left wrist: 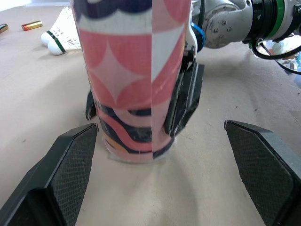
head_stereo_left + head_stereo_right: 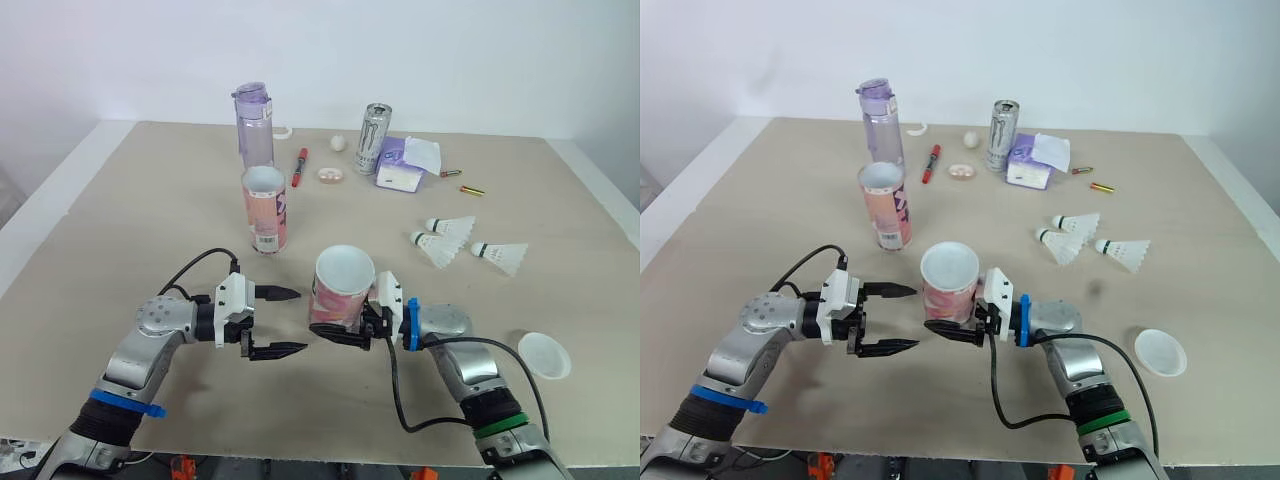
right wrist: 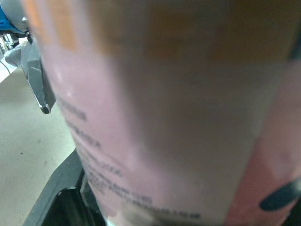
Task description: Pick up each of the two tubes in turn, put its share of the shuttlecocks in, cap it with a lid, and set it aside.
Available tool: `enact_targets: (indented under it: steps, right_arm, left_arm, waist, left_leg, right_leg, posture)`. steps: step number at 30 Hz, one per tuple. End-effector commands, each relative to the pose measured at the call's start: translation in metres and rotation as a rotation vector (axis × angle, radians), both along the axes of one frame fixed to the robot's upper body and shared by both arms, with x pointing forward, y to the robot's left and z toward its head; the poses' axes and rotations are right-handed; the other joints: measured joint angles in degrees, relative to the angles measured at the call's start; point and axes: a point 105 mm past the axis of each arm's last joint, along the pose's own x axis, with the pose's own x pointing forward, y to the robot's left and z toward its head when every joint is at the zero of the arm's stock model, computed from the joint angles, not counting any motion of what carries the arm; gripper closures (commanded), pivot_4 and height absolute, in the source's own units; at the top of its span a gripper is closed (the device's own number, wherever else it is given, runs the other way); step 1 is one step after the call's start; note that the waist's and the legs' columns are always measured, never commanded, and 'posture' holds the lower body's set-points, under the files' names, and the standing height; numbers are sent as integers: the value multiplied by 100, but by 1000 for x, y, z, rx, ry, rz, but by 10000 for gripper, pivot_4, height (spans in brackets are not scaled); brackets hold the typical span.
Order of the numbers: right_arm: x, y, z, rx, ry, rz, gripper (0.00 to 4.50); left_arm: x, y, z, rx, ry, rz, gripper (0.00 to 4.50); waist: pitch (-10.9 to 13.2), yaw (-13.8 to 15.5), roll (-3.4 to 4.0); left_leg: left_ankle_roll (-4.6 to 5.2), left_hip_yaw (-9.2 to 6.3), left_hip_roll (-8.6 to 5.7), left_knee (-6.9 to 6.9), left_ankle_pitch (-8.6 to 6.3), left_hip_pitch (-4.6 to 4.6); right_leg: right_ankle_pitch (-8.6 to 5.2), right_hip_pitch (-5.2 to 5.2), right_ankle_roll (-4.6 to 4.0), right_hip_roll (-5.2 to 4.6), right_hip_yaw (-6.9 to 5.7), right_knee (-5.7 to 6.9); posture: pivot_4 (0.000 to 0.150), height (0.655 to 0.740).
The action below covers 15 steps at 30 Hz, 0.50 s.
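Observation:
An open pink patterned tube [image 2: 342,288] stands on the table near the front centre, and my right gripper [image 2: 342,324] is shut on its lower part; its black fingers [image 1: 184,100] flank the base in the left wrist view. Just left of this tube my left gripper [image 2: 300,320] is open and apart from it, its fingers [image 1: 61,172] spread wide. A second open tube [image 2: 265,208] stands upright farther back on the left. Three white shuttlecocks [image 2: 452,228] [image 2: 435,248] [image 2: 503,257] lie to the right. A white lid [image 2: 545,355] rests at the front right.
Along the back stand a clear purple bottle [image 2: 254,122], a silver can [image 2: 372,138] and a tissue pack [image 2: 405,166]. A red pen [image 2: 300,160], a small round disc [image 2: 330,175], a white ball [image 2: 339,142] and two batteries [image 2: 472,190] lie nearby.

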Motion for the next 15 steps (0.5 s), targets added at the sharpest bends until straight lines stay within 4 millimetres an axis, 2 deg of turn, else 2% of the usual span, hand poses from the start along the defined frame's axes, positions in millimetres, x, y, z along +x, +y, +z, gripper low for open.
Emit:
enact_targets:
  steps: [1,6,9,11,14,15]
  right_arm:
    - [-2,-24,37,70,-77,-88,10035]
    - [-13,-64,61,105,-88,-260,10035]
    - [-12,-92,75,159,-80,-414,10035]
    - [-6,-121,83,193,-89,-563,10035]
    - [0,-177,91,249,-111,-826,10035]
    - [2,-206,92,276,-120,-951,10035]
  left_arm:
    - [-5,-4,14,-55,-43,-24,0]
    - [-9,-11,15,-76,-27,-58,0]
    - [-10,-13,16,-82,-21,-72,0]
    - [-11,-16,17,-86,-13,-85,0]
    - [-14,-19,18,-97,3,-104,0]
    - [-15,-21,18,-101,8,-111,0]
  waist:
    - [0,2,0]
    - [0,23,0]
    - [0,12,0]
    - [0,4,-1]
    - [0,5,0]
    - [0,5,0]
  left_leg:
    - [0,0,0,0,0,-1]
    - [-2,-1,-9,-1,-1,-6]
    - [-1,-1,-9,-1,-1,-4]
    - [-1,0,-4,0,-1,-1]
    - [0,1,-5,4,2,2]
    - [1,1,-5,4,2,3]
  right_leg:
    - [0,0,0,0,0,0]
    - [0,1,1,-10,0,-1]
    - [-2,1,2,-8,2,0]
    - [-10,0,7,-4,2,0]
    - [-8,3,14,-5,3,-1]
    - [-8,3,14,-5,3,-1]
  posture:
    - [1500,7400]
    - [1500,7400]
    - [1500,7400]
    - [1500,7400]
    - [1500,7400]
    - [1500,7400]
